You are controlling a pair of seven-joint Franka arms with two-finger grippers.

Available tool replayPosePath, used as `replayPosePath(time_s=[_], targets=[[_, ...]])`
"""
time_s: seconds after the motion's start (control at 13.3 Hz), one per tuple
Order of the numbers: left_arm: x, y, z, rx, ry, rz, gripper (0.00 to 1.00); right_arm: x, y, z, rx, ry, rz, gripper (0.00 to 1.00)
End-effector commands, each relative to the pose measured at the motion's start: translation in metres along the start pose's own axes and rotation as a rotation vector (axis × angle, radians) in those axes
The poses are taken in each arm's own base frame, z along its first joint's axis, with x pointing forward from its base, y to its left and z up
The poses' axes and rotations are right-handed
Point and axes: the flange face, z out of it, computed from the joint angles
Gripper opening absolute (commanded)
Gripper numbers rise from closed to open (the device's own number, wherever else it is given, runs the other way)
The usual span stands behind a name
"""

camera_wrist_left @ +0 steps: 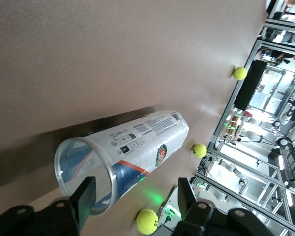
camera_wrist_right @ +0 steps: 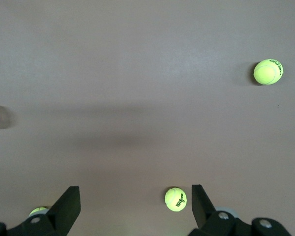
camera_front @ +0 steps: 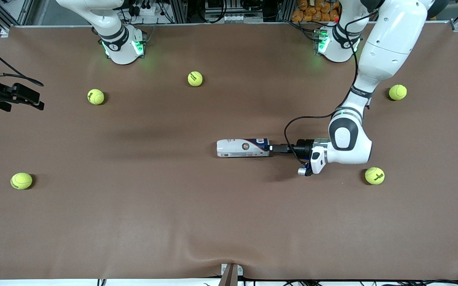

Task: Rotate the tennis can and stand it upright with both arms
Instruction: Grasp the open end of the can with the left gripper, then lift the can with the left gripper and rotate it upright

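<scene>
Left gripper (camera_front: 275,148) sits low at the open end of the tennis can (camera_front: 243,147), fingers (camera_wrist_left: 83,196) spread either side of the rim, not clamped on it; the can lies on its side mid-table on the brown cloth (camera_front: 133,222). Right gripper (camera_wrist_right: 135,204) waits up high toward the right arm's end, fingers wide and empty. Five tennis balls are scattered around, the closest (camera_front: 374,175) beside the left arm's wrist, another (camera_front: 195,78) farther from the front camera than the can, none touching it.

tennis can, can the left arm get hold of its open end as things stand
Probably yes: the left gripper is level with the lying tennis can, its open fingers straddling the rim, with nothing between them.
</scene>
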Motion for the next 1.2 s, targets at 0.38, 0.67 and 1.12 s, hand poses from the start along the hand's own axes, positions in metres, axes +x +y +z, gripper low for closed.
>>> replayPosePath(time_s=[0.38, 0.67, 1.12], targets=[[0.002, -0.017, 0.014, -0.057, 0.034, 0.059, 0.02, -0.008, 0.0, -0.003, -0.012, 0.007, 0.006, 1.0], [0.003, -0.008, 0.015, -0.059, 0.031, 0.058, 0.0, -0.007, 0.0, -0.002, -0.012, 0.005, 0.005, 1.0], [0.008, 0.058, 0.017, -0.07, 0.019, -0.023, 0.0, -0.008, -0.001, -0.002, -0.012, 0.004, 0.004, 1.0]])
